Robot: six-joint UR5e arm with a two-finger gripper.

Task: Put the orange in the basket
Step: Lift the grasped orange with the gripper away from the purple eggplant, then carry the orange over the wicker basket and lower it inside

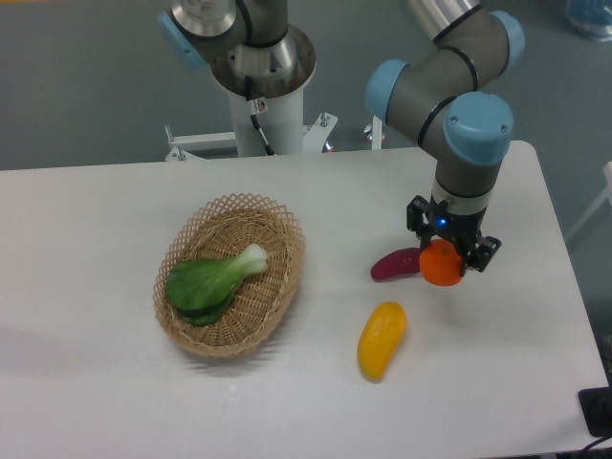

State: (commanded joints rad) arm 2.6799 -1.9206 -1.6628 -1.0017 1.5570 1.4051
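Observation:
The orange [440, 267] is a small bright-orange ball held between the fingers of my gripper [442, 260], right of the table's middle. The gripper is shut on it; whether the orange still touches the table I cannot tell. The basket [280, 287] is an oval tan wicker basket well to the left of the gripper. A green bok choy [212, 280] lies inside it.
A dark purple oblong vegetable [394, 264] lies right beside the orange on its left. A yellow-orange mango-like fruit [382, 339] lies in front of it. The robot's base column [260, 86] stands at the table's far edge.

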